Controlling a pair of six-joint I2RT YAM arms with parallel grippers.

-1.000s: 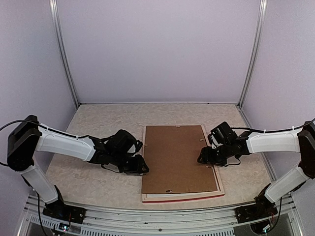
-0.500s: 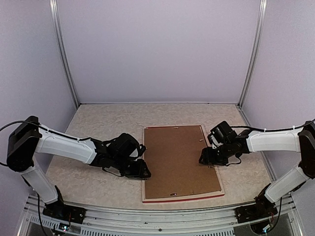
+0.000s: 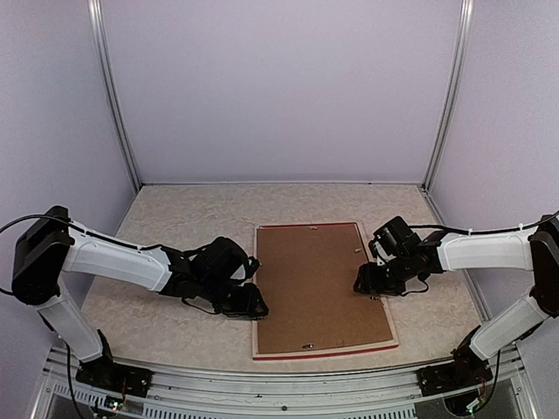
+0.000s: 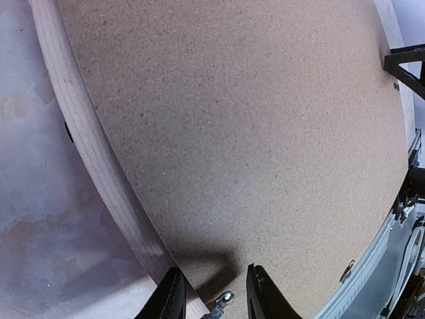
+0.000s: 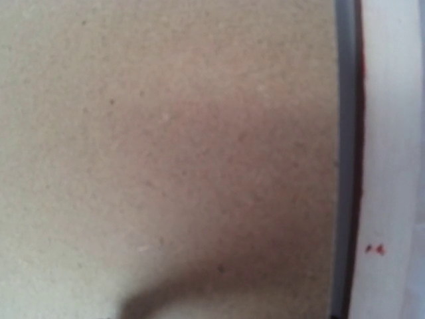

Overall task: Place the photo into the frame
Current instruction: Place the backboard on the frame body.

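Arms reach in from both sides in the top view. The frame (image 3: 325, 352) lies flat on the table (image 3: 175, 218) between them, back side up, with a thin red strip showing along its near edge. The brown backing board (image 3: 319, 284) sits inside it and covers nearly all of it. The left gripper (image 3: 256, 305) is down low at the frame's left edge, near the front corner. The right gripper (image 3: 362, 281) is down low at the right edge, about halfway along.

In the left wrist view, the two black fingers (image 4: 171, 296) stand a little apart, one over the pale wood edge and one over the board. A small metal clip (image 4: 224, 299) sits in the gap, and they are not squeezing it.

The right wrist view is very close and blurry. The board fills most of it, and the pale wood runs down the right side with a thin red line next to it. I cannot tell if the right gripper is apart or together
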